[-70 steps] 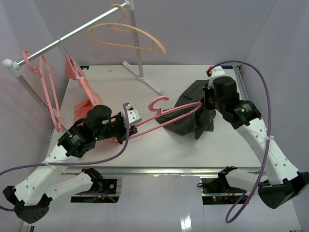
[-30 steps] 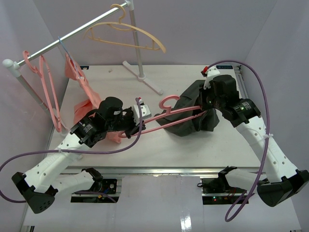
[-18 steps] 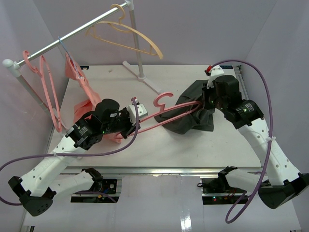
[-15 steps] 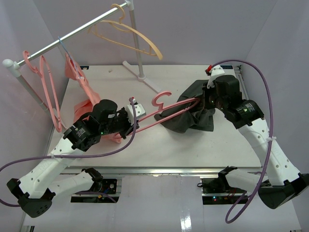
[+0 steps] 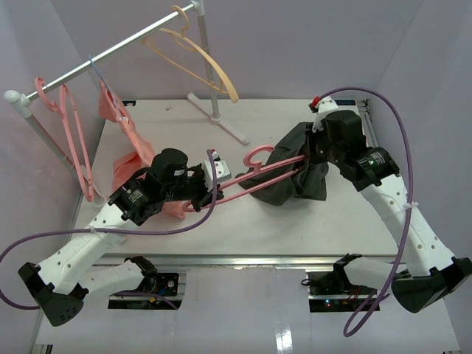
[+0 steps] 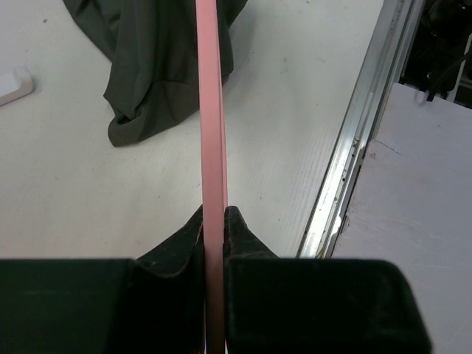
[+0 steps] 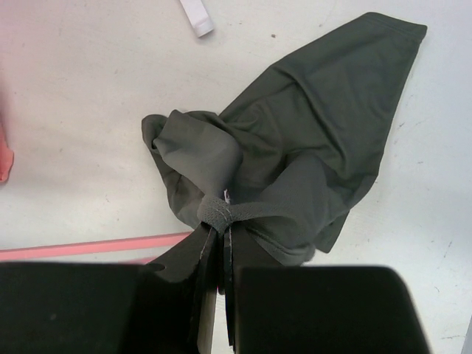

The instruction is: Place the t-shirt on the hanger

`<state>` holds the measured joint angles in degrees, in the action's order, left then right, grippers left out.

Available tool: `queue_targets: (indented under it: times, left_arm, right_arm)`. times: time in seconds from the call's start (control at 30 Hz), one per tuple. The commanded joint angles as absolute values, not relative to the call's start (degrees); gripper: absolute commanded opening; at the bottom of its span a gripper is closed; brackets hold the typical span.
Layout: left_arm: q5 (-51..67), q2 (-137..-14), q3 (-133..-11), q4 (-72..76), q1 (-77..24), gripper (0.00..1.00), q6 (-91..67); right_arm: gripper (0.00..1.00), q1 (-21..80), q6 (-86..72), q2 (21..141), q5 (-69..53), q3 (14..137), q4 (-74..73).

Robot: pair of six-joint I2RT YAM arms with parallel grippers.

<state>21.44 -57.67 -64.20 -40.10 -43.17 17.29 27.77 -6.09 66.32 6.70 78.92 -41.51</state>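
Observation:
The dark charcoal t-shirt (image 5: 291,184) lies crumpled at the table's right middle. My right gripper (image 5: 313,156) is shut on its ribbed collar (image 7: 221,212) and lifts that edge off the table. My left gripper (image 5: 214,184) is shut on the salmon-pink hanger (image 5: 258,173) and holds it above the table. The hanger's far shoulder end reaches into the shirt by the right gripper, and its hook (image 5: 254,155) curls up just left of the shirt. In the left wrist view the hanger bar (image 6: 212,110) runs straight out from the shut jaws over the shirt (image 6: 158,66).
A clothes rail (image 5: 110,50) stands at the back left with a tan-yellow hanger (image 5: 195,55), pink hangers (image 5: 74,140) and a salmon-pink garment (image 5: 125,158) hanging to the table. The rail's white foot (image 5: 217,118) is at the table's back. The metal front edge (image 5: 243,259) runs below.
My left gripper has swung the hanger back and forth and now pushed it right, its end deeper into the shirt. The tan-yellow hanger on the rail has swung. The right gripper kept its hold.

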Motion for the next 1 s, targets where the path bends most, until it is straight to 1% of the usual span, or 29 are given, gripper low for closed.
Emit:
queue_targets:
  times: [0.0,0.2,0.33,0.53,0.73,0.8,0.87,0.97]
  left_arm:
    - [27.43,-57.99,-64.22,-33.78,-43.21,0.00,18.63]
    - [27.95,-61.77,-63.87,-30.16,-43.15,0.00,18.69]
    - [28.72,-62.44,-63.18,-26.04,-43.24,0.00,18.74]
    - [25.83,-63.96,-61.39,-19.59,-43.24,0.00,15.19]
    - [28.99,-64.05,-56.71,-10.99,-43.15,0.00,13.12]
    - [30.16,-63.92,-55.52,-7.38,-43.20,0.00,12.12]
    - [30.90,-64.23,-54.34,-5.13,-43.15,0.00,10.99]
    - [31.36,-63.81,-51.71,-1.88,-43.15,0.00,10.20]
  right_arm:
    - [0.08,28.41,-5.80,65.90,1.84,79.93,-38.59]
    - [0.08,30.25,-6.71,65.46,-4.83,80.51,-37.27]
    - [0.08,32.36,-6.59,65.51,-6.06,80.40,-36.97]
    - [0.08,35.32,-7.90,63.08,-5.49,77.91,-35.55]
    - [0.09,38.19,-9.04,62.47,-6.97,77.43,-34.56]
    - [0.11,39.17,-9.05,62.58,-7.01,77.52,-34.37]
    - [0.15,40.02,-9.05,62.27,-6.55,77.44,-34.37]
    - [0.28,40.25,-9.14,60.75,-5.46,75.95,-34.11]
